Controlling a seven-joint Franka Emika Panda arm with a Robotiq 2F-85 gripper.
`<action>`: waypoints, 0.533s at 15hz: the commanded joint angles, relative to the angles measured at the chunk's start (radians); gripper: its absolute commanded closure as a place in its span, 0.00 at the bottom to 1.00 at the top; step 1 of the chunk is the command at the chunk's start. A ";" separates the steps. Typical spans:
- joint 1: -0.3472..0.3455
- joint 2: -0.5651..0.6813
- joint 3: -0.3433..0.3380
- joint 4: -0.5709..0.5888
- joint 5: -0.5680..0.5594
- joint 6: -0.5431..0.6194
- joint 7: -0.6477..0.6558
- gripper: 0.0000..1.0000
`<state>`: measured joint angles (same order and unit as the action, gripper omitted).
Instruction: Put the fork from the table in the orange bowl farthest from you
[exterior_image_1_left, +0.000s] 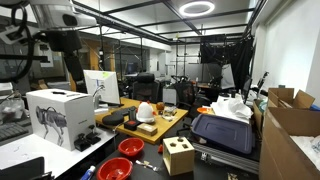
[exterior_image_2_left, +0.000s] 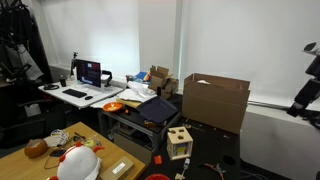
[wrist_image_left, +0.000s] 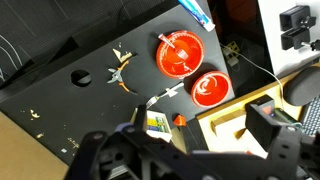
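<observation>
In the wrist view two orange-red bowls sit on a black surface: a larger one (wrist_image_left: 180, 53) and a smaller one (wrist_image_left: 210, 90). A thin white utensil, apparently the fork (wrist_image_left: 165, 95), lies on the black surface just beside the smaller bowl. My gripper (wrist_image_left: 185, 135) hangs high above them, open and empty, with its fingers spread wide. Both bowls also show in an exterior view, one (exterior_image_1_left: 130, 147) behind the other (exterior_image_1_left: 115, 170). The arm (exterior_image_1_left: 70, 40) stands high at the upper left there. The pale wood table (exterior_image_1_left: 150, 128) lies beyond the bowls.
A wooden cube with holes (exterior_image_1_left: 178, 155) stands near the bowls and shows under my left finger in the wrist view (wrist_image_left: 250, 110). A white box printed with a robot dog (exterior_image_1_left: 58, 115) is close to the arm. Small tools (wrist_image_left: 118, 72) and a small card (wrist_image_left: 157, 123) lie on the black surface. Cardboard boxes (exterior_image_2_left: 215, 100) stand nearby.
</observation>
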<state>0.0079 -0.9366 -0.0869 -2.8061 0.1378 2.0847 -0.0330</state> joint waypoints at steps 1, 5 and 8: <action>-0.006 0.001 0.005 0.003 0.005 -0.004 -0.004 0.00; -0.006 0.001 0.005 0.003 0.005 -0.004 -0.004 0.00; -0.004 0.019 0.012 0.014 -0.002 -0.012 -0.003 0.00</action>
<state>0.0079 -0.9366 -0.0869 -2.8055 0.1378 2.0847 -0.0330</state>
